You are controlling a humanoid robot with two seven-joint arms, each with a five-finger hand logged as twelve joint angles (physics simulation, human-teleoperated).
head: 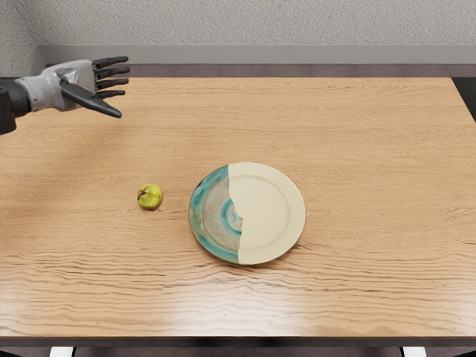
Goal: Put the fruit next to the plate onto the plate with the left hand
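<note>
A round plate [275,216] lies flat near the middle of the wooden table [357,134]. Its left part is teal with a grey-brown centre, and its right part is plain cream; the two colours meet along an uneven edge. Nothing lies on the plate. The fruit [149,196], small and yellow-green with a brownish spot, sits on the table just left of the plate, close to its rim but not touching it. The left hand [82,85] is at the far left corner of the table, well apart from the fruit and the plate. Its arm comes in from the left edge. The fingers [111,73] are stretched out straight and slightly spread, pointing right, and they hold nothing.
</note>
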